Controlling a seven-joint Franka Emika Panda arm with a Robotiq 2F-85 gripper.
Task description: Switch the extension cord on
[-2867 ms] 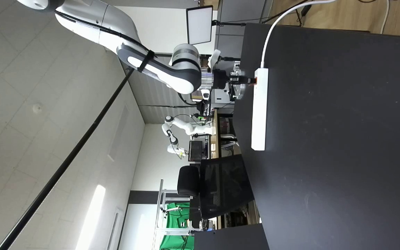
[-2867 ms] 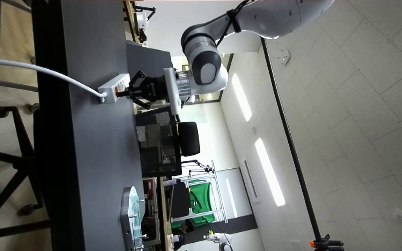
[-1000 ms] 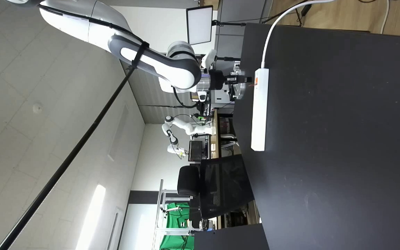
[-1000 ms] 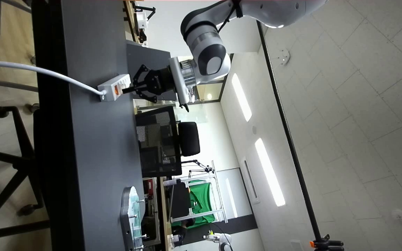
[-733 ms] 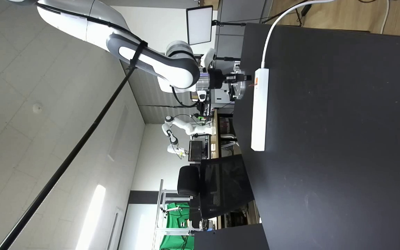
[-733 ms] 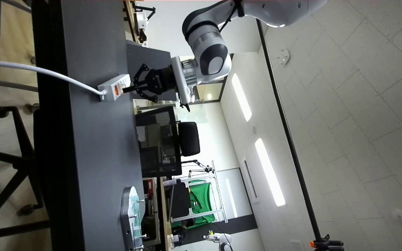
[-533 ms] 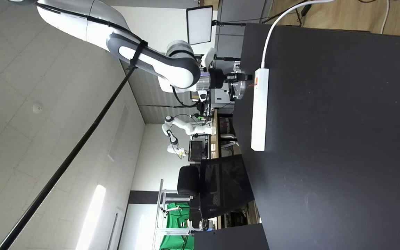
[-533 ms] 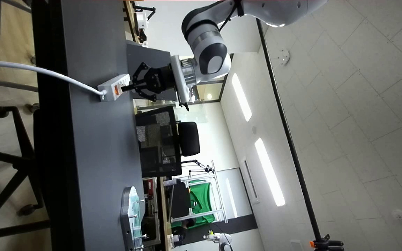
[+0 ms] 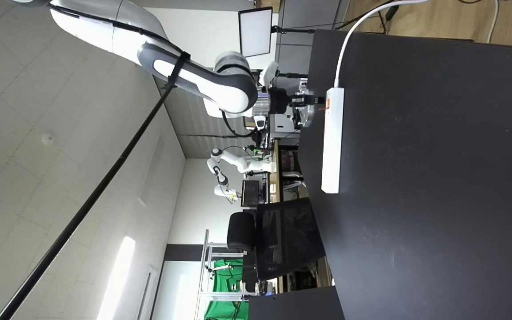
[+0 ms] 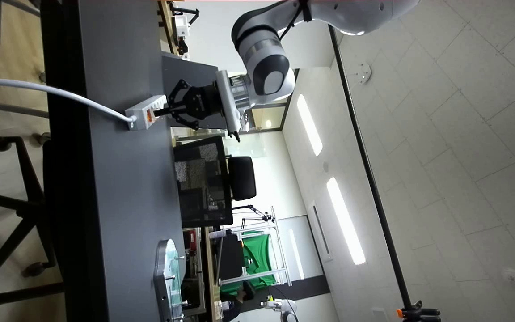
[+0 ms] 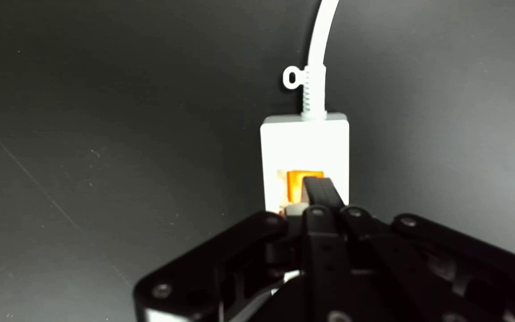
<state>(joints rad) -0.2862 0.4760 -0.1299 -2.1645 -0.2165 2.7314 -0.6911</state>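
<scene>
The extension cord is a white bar lying on the dark table, in both exterior views (image 9: 333, 146) (image 10: 137, 113) and the wrist view (image 11: 304, 143). Its white cable (image 11: 321, 40) leaves the end near the switch. The orange switch (image 11: 294, 187) looks bright in the wrist view and also shows in both exterior views (image 9: 327, 103) (image 10: 149, 115). My gripper (image 11: 316, 179) is shut and empty, with its fingertips together. In the exterior views (image 9: 323, 100) (image 10: 156, 112) it points down just above the switch. In the wrist view the fingers hide part of the switch. Whether they touch it I cannot tell.
The exterior views stand sideways. The dark table top (image 9: 416, 178) stretches around the bar. A clear plate with metal studs (image 10: 172, 281) sits farther along the table. A black mesh chair (image 10: 201, 183) stands behind the table edge.
Nearly three seconds ago the fingertips were down on the switch; then they lifted off. Over the last second the shut gripper has come slightly closer to the switch. The bar has barely shifted.
</scene>
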